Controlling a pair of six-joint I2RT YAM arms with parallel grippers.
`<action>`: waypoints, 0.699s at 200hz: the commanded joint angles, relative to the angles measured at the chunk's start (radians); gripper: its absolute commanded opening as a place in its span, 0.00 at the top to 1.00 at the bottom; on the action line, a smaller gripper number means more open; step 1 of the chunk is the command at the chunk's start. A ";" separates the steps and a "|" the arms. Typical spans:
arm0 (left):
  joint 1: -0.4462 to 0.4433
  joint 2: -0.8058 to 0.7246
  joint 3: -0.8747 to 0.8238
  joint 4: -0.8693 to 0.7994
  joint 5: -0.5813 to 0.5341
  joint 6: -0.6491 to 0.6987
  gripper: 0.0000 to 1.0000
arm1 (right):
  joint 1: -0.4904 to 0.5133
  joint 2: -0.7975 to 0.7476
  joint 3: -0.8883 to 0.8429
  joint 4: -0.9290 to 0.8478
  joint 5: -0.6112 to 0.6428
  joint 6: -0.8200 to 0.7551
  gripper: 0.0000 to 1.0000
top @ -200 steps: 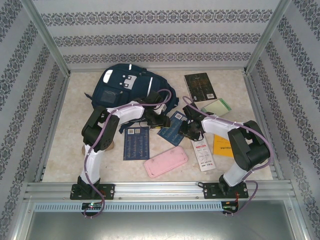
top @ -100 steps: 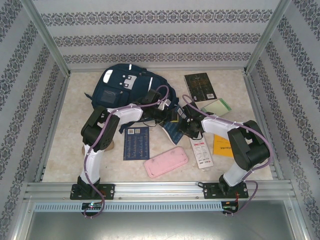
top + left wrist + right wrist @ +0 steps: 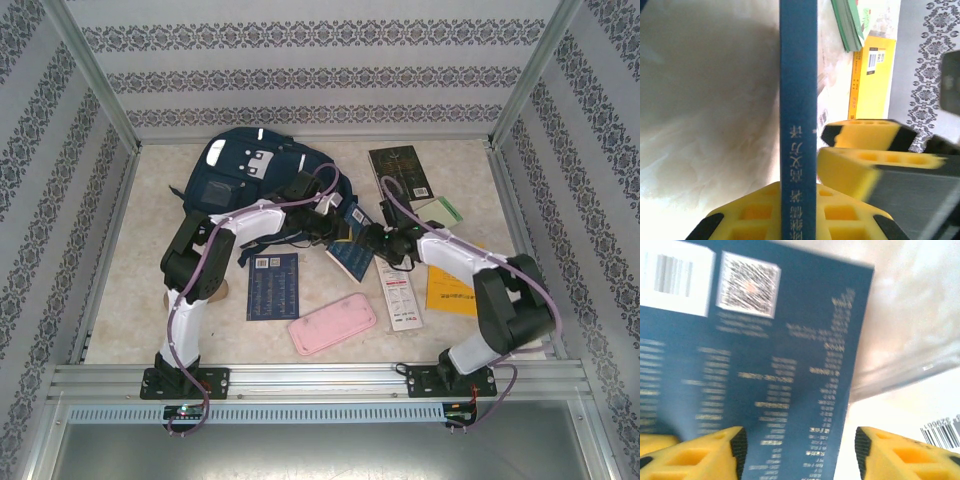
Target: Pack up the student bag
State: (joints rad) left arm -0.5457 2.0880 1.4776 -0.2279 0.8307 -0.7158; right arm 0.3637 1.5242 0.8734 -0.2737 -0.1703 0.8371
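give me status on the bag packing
Left gripper shut on blue book. Right gripper open beside it. Student bag at far side, book not yet in.

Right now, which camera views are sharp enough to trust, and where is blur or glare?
Top external: evenly lit, sharp. Left wrist: blue book spine in focus, table behind soft and bright. Right wrist: motion-blurred, the book's print unreadable.

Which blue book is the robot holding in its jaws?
The blue book between the two arms: the left gripper pinches it, with its spine running up between the jaws. The other blue book lies flat on the table beside the left arm, untouched.
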 commanded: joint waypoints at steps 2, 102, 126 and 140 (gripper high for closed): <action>0.025 -0.093 0.029 0.052 0.058 -0.053 1.00 | -0.063 -0.117 -0.028 0.042 -0.082 0.005 0.36; 0.073 -0.121 -0.001 0.694 0.157 -0.565 1.00 | -0.236 -0.220 -0.086 0.446 -0.486 0.250 0.20; 0.074 -0.113 -0.012 0.786 0.157 -0.640 1.00 | -0.254 -0.192 -0.097 0.565 -0.529 0.325 0.21; 0.075 -0.115 -0.020 0.812 0.159 -0.662 1.00 | -0.266 -0.176 -0.106 0.631 -0.547 0.366 0.23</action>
State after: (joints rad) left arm -0.4755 1.9747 1.4723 0.3889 0.9531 -1.2636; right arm 0.1226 1.3224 0.7883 0.1761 -0.6350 1.0992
